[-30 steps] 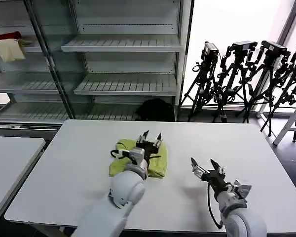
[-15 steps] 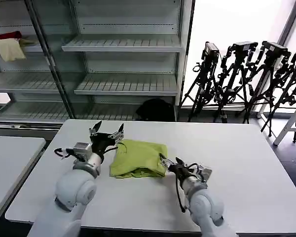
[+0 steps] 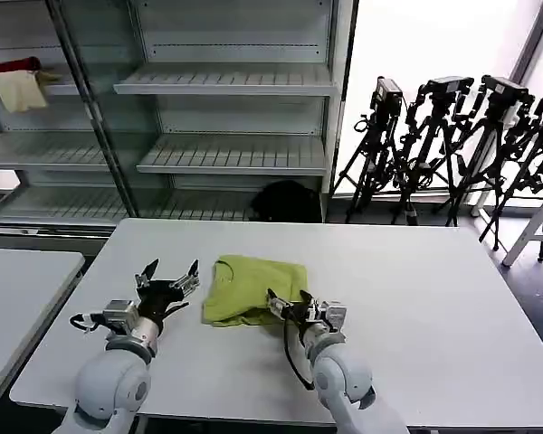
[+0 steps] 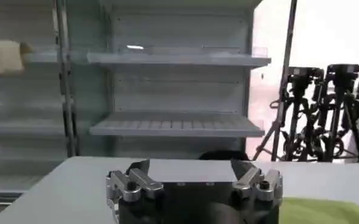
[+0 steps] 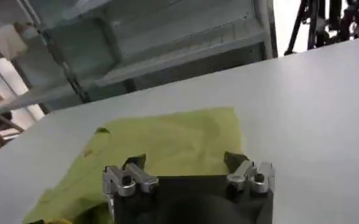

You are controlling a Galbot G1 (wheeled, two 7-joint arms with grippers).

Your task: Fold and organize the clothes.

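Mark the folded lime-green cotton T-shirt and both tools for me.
Folded lime-green cotton T-shirt (image 3: 253, 287): head view, centre of top layer.
Left tool (image 3: 167, 277): head view, midway between its spread fingertips.
Right tool (image 3: 288, 299): head view, midway between fingertips, at shirt's near edge.

A big white table (image 3: 452, 307) stood in front of the shelves. 1 folded lime-green T-shirt (image 3: 253, 287) lay flat on it, near the middle and a bit to the left side.
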